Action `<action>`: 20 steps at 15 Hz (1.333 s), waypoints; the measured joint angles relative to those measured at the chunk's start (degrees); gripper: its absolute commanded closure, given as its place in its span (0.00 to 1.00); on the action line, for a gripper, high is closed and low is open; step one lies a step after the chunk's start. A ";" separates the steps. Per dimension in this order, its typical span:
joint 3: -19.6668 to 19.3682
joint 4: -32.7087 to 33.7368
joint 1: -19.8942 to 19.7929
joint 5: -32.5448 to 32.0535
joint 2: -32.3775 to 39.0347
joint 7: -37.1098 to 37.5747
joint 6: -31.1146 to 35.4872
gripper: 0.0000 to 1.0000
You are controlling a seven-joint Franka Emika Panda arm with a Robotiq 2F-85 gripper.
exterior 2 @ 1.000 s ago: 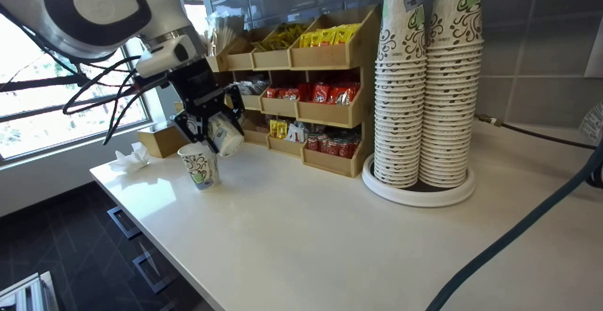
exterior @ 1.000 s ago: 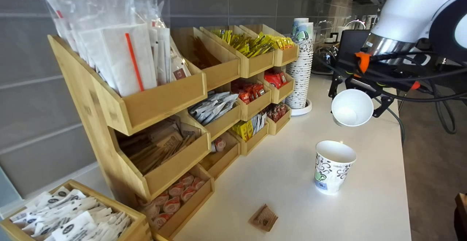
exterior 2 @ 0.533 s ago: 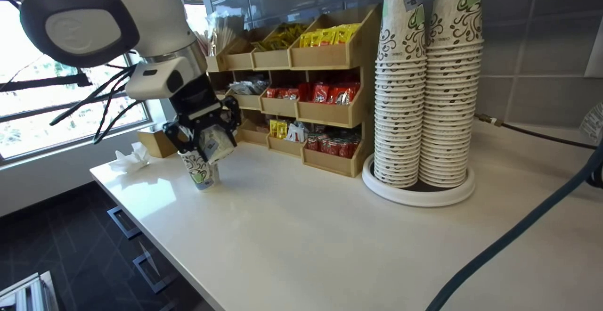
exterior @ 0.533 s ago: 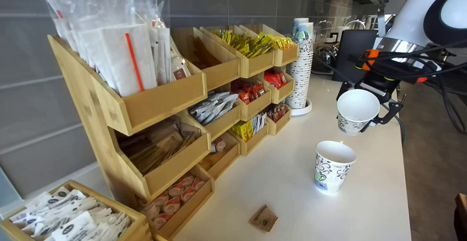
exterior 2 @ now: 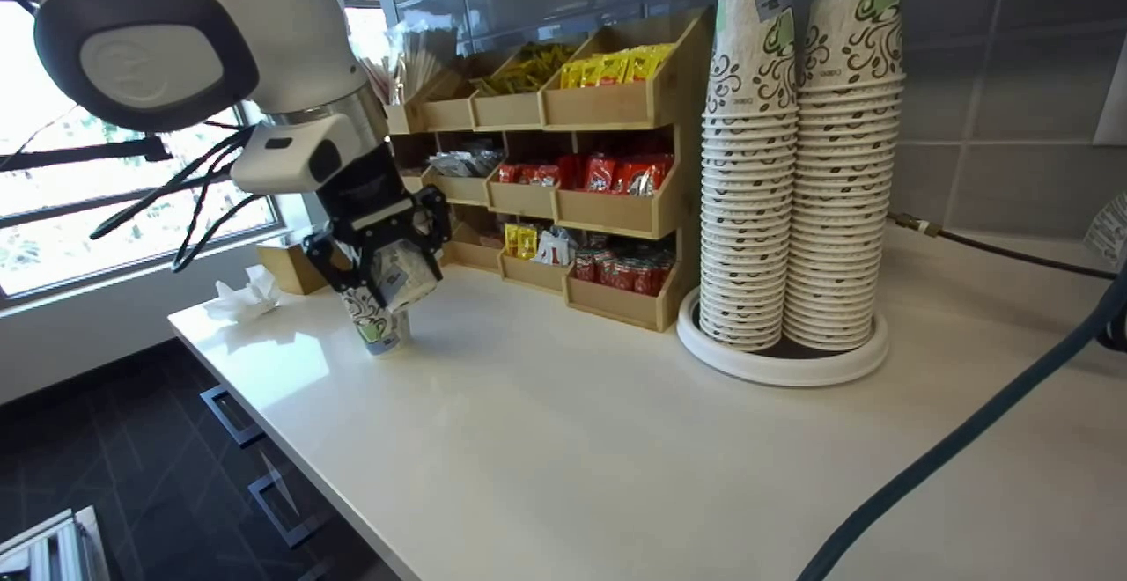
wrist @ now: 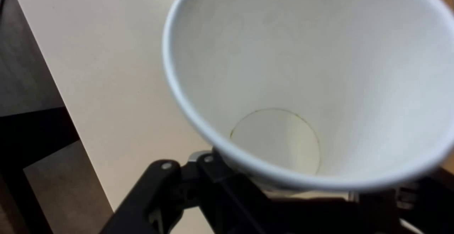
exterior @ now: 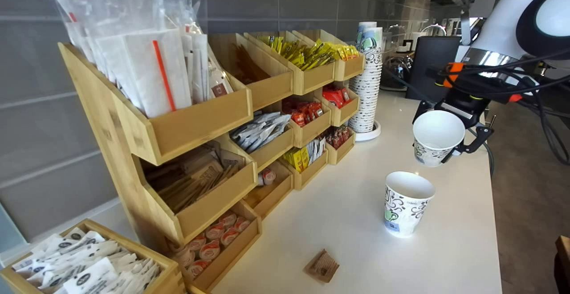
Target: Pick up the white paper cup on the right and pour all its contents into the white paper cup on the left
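My gripper [exterior: 433,137] is shut around the side of a white patterned paper cup [exterior: 438,134]. The cup is held above the counter, tilted with its mouth toward the standing cup's side. In the wrist view the inside of the held cup [wrist: 305,67] shows bare white walls and a thin brown line round its base; no contents are seen. The fingers are partly hidden behind the cup there. The other white paper cup [exterior: 407,207] stands upright on the counter, below and apart from the held cup. In an exterior view the gripper and held cup partly cover this standing cup [exterior 2: 377,326].
A wooden tiered rack [exterior: 202,122] of packets stands along the wall. Tall stacks of paper cups [exterior 2: 748,211] stand in a white round tray [exterior 2: 784,377]. A small brown packet [exterior: 322,266] lies on the counter [exterior: 356,222]. A crumpled napkin [exterior 2: 245,295] lies near the window end.
The held cup was tipped further a second ago; it has turned more upright and come down a little. In the last half second it has dropped slightly. The standing cup has not moved.
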 measured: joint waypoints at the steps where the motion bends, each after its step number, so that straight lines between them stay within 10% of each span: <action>1: -0.17 -0.04 -0.07 1.41 0.16 -0.87 -0.07 0.58; 12: -8.89 -0.87 -1.24 24.55 3.71 -23.66 -7.42 0.58; 20: -7.90 -0.76 -3.93 34.20 10.88 -33.33 -9.61 0.58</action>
